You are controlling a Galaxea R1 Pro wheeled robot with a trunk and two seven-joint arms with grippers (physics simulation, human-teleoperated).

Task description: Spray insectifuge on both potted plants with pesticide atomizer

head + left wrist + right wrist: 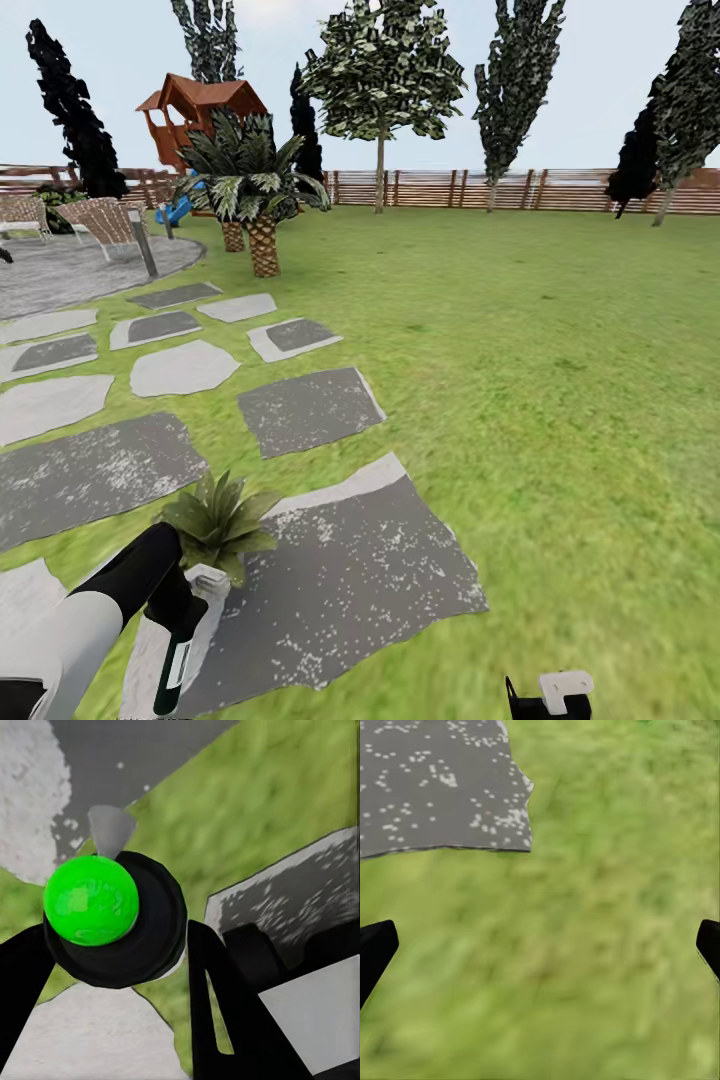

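Observation:
One potted plant [218,518], a small rosette of pointed green leaves, stands at the far left corner of a large grey stepping stone [350,570]; its pot is hidden. Just in front of it my left gripper [178,612] is shut on the pesticide atomizer [186,640], a dark green bottle with a white label whose head reaches the plant's near leaves. In the left wrist view the atomizer [105,915] shows a bright green cap in a black ring, held between the dark fingers [217,1005]. My right gripper [540,945] hangs open over the lawn, low at the right [550,695].
Grey and pale stepping stones [300,410] lead away left toward a gravel patio with chairs [105,225]. Short palms [255,200] and a wooden playhouse [200,115] stand beyond. Open lawn [540,380] stretches right to a slatted fence [500,188] with trees.

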